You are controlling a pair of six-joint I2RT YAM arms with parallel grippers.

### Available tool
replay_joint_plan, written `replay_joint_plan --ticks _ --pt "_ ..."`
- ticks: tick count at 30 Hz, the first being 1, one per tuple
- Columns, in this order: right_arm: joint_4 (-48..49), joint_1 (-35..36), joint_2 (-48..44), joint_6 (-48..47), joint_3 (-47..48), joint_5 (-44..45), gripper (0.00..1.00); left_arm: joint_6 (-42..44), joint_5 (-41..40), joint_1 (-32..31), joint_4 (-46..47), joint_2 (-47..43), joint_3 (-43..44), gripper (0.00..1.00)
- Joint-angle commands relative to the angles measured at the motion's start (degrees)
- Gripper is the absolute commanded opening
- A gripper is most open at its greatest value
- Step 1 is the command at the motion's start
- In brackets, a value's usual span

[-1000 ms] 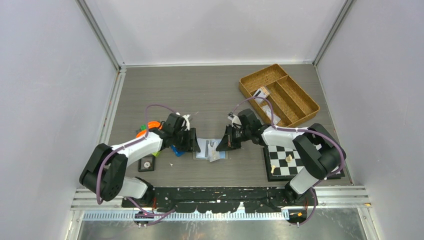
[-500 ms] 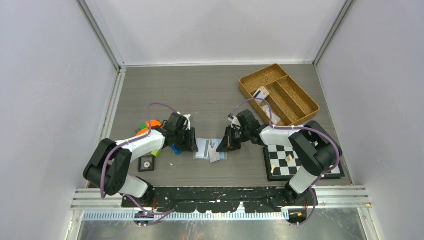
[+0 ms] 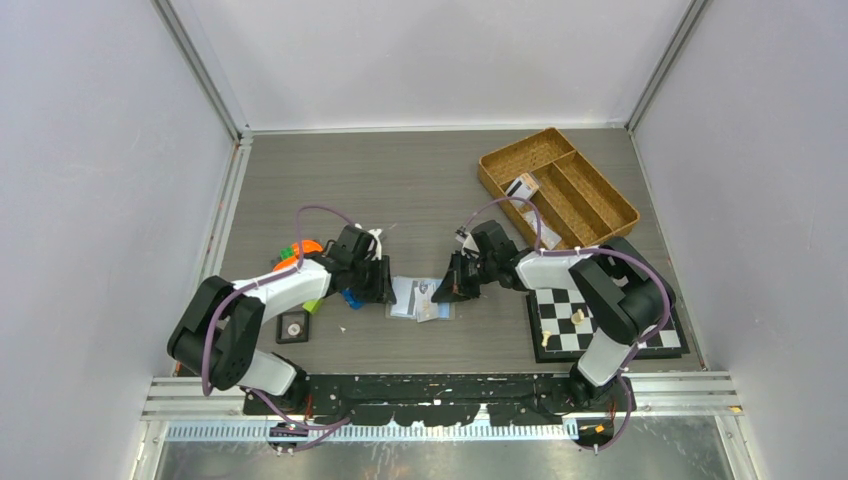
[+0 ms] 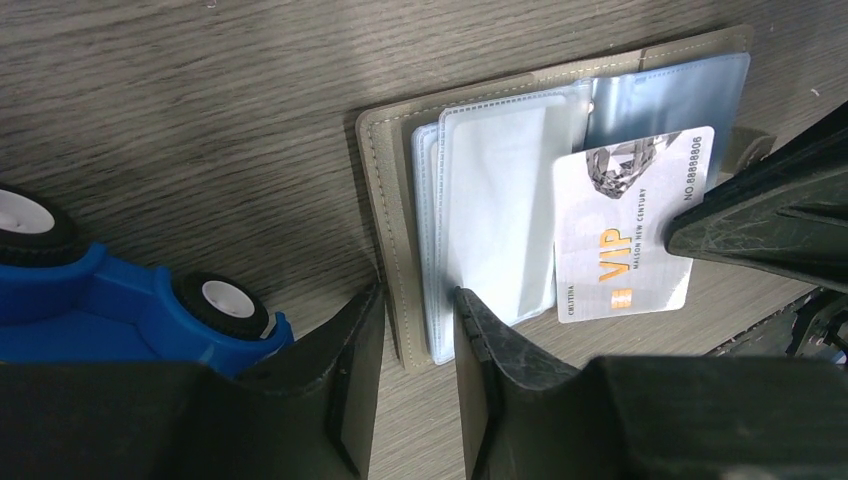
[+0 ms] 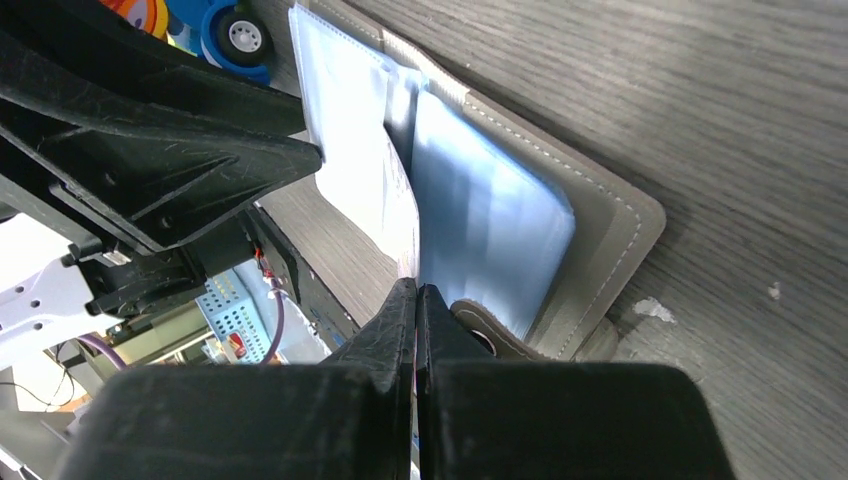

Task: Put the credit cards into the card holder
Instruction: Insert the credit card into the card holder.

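So, the pale whitish plastic credit card with "VIP" printed on it (image 4: 630, 235) is pinched along one edge by the right pincer (image 5: 415, 292). That pincer's fingers are pressed flat together on the card, and no gap can be seen. From the pinch the card reaches toward the left pincer. It's laid over the open flat grey folding card holder (image 4: 380, 170), on top of the clear plastic sleeves (image 4: 500, 200) rather than inside one, as far as can be told. The holder's little snap tab (image 5: 485, 340) is tucked just beside the right fingertips.

The left pincer (image 4: 415, 305) is spread a bit, and nothing is clamped. The holder's outer cover edge is straddled: one finger is set on the bare wood-grain table (image 4: 200, 120) just outside the cover, the other on the sleeves. It looks like the holder is being pinned down. A blue plastic toy car (image 4: 110, 300) is parked just beside that outer finger, apart from the holder.

Step in hand, probably: the card is being lined up for insertion and isn't slotted yet. For the next move, a sleeve mouth would have to be met by the card's free edge and the card slid in flat, with the holder kept from skidding. Which sleeve opening is meant can't be made out.
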Motion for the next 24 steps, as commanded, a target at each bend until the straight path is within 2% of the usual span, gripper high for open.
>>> replay_joint_plan --ticks 1,9,24 --pt "1.96 0.11 1.03 0.95 1.53 3.14 0.01 0.97 -1.56 -0.18 0.06 0.85 1.03 0.33" --pt "2.92 0.08 1.45 1.3 1.04 6.06 0.0 0.79 -0.69 -0.17 0.86 1.31 0.94 0.32" --pt "7.45 0.33 3.67 4.4 -0.49 6.09 0.0 0.14 1.28 -0.17 2.47 1.25 0.43 0.3"
